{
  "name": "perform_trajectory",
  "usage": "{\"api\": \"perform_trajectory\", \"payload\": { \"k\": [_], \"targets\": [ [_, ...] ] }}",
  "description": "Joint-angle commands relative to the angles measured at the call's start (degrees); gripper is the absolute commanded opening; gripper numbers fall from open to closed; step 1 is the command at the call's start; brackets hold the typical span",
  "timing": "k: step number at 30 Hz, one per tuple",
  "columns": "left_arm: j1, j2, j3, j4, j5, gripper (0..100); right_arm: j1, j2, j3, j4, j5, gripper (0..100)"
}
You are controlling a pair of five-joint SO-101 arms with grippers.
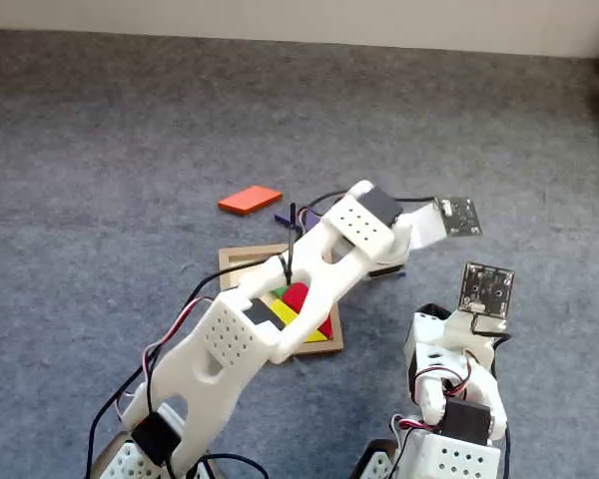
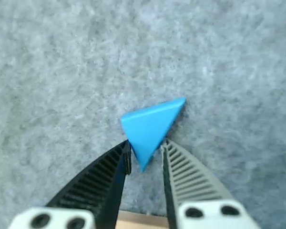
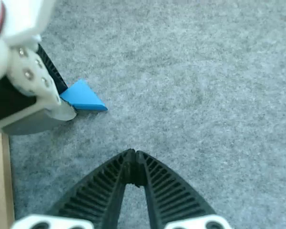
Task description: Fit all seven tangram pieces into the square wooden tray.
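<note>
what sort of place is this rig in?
Likely a lab or hobby bench for manipulation tests; little of the room shows. Cues: grey carpet as work surface, white left arm and right arm side by side, wooden tray holding tangram pieces, blue triangle on the carpet.

1. I see a tabletop covered all over in grey felt-like carpet.
2. A square wooden tray lies flat on it, in the middle of my high view.
3. An orange tangram piece lies flat on the carpet beyond the tray's far edge, close to it but apart.
4. A blue triangle lies flat on the carpet, outside the tray and near one of its sides.
</note>
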Motion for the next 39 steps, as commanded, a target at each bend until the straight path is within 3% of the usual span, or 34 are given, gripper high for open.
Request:
{"api": "perform_trajectory", "payload": {
  "k": [1, 11, 20, 29, 35, 39],
  "targets": [
    [-0.04, -0.84, -3.21, 5.1, -0.7, 11, 0.31, -0.31, 8.4, -1.19, 0.0, 1.5],
    [-1.71, -4.0, -12.88, 18.37, -0.7, 2, 0.31, -0.31, 8.4, -1.19, 0.0, 1.5],
    [-3.38, -3.82, -15.87, 18.73, 0.44, 3, 0.31, -0.31, 8.4, -1.19, 0.0, 1.5],
    [-2.86, -3.65, -15.43, 14.15, 24.44, 29, 0.31, -0.31, 8.4, -1.1, 0.0, 1.5],
    [-2.86, -1.45, -15.34, 7.03, 37.8, 30, 0.31, -0.31, 8.4, -1.27, 0.0, 1.5],
    [-1.98, 4.79, -15.6, 1.58, 39.38, 30, 0.31, -0.31, 8.4, -1.27, 0.0, 1.5]
  ]
}}
